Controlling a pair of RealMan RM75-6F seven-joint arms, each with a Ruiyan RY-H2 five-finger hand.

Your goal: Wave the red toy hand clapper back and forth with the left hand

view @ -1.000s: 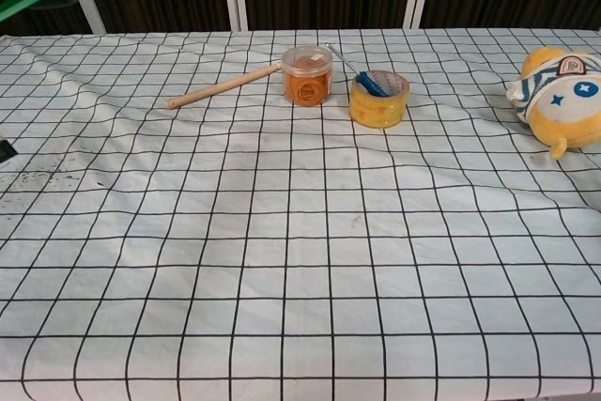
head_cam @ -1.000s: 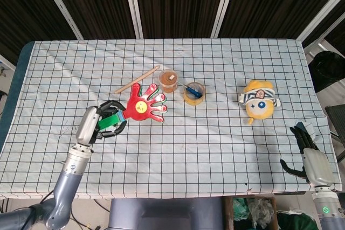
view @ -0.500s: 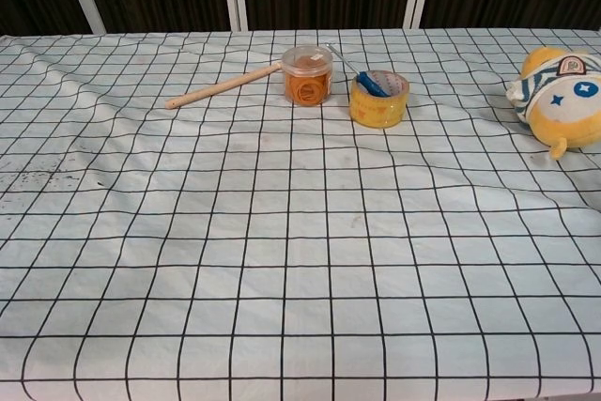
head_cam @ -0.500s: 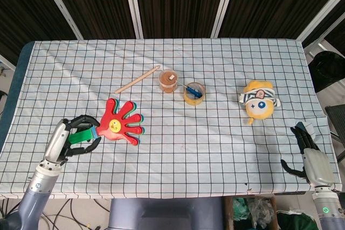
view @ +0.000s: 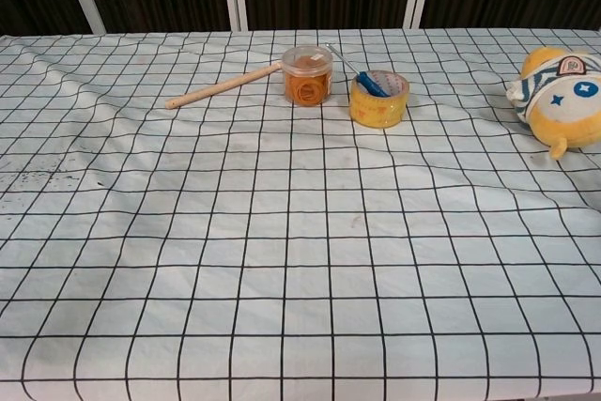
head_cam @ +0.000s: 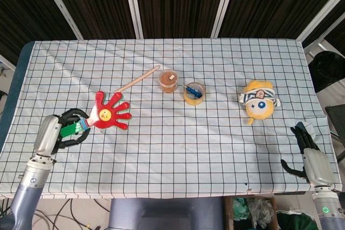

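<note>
- over the table's [head_cam: 215,149] left side, the left hand [head_cam: 62,130] is wrapping its fingers tight around the red toy hand clapper's [head_cam: 110,112] green handle, holding it up.
- it is doing the waving step; next it should be swinging the other way.

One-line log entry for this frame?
left hand: holds red toy hand clapper by handle, raised | right hand: idle, table edge | phase: waving

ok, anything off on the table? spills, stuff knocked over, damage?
Nothing spilled or broken. Cloth is wrinkled, with dark specks near its left edge. Plush lies on its side, and a blue tool sticks out of the tape roll. Left hand holds the clapper by its green handle.
</note>
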